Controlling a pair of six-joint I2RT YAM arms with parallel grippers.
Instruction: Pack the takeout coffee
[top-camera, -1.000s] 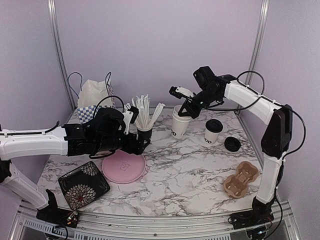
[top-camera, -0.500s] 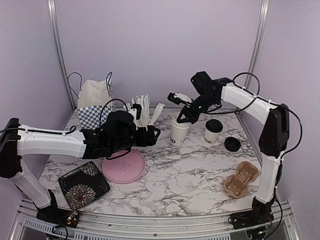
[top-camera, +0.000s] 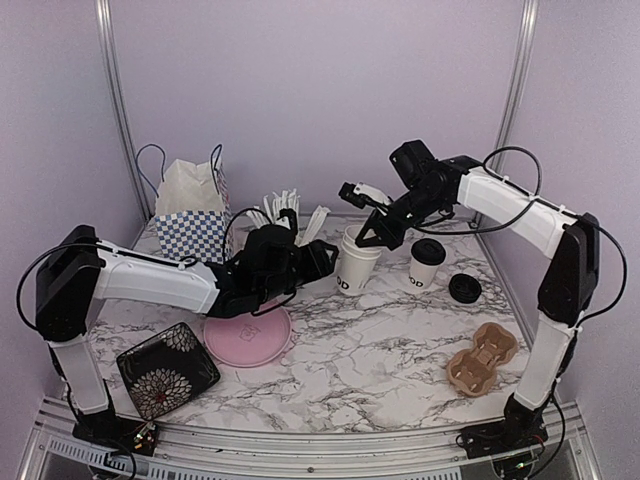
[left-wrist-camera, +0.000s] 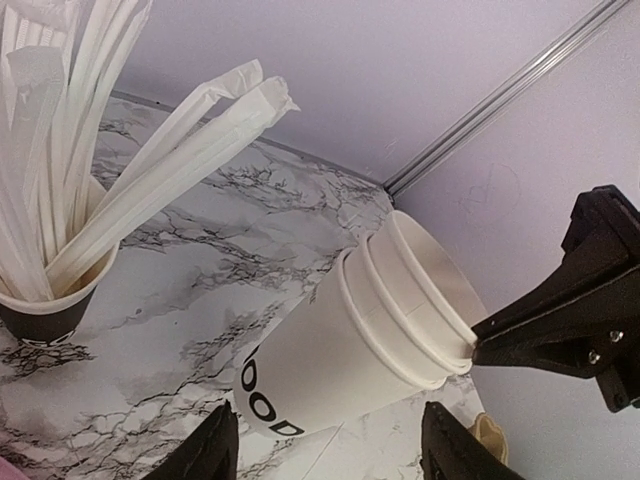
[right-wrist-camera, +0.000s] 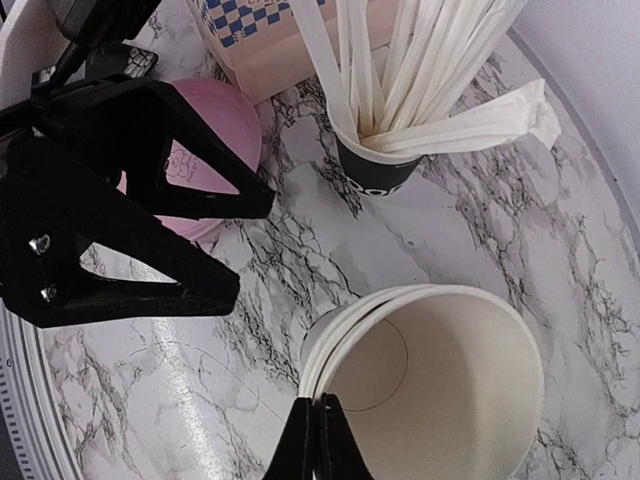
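cup stack (left-wrist-camera: 340, 360): nested white paper cups, no lid. black print reads "ood" in the left wrist view, first letter hidden. it's at centre of the top view on the marbled counter (top-camera: 370, 340). lidded cup (top-camera: 427, 262) stands upright just right of it with a round black lid, print only partly legible. loose lid (top-camera: 464, 288) lies flat further right. carrier (top-camera: 483, 357), brown moulded pulp, is at lower right.

right end effector (right-wrist-camera: 318, 435): jaws pinched together on the stack's rim. left end effector (right-wrist-camera: 255, 248): jaws apart, pointing at the stack from its left, still short of it. nothing between them.

vs a second ago: left arm has swung from the straw cup (left-wrist-camera: 45, 310) towards the stack, and its jaws are narrower. the stack sits a bit lower in frame. right grip is unchanged.

straw cup is black and full of paper-wrapped sticks, white lettering cut off. pink plate (top-camera: 248, 335) is round with a faint unreadable mark. black plate (top-camera: 167, 370), lower left, is glossy and square with white flowers. checked bag (top-camera: 185, 225), blue-white, is upper left.
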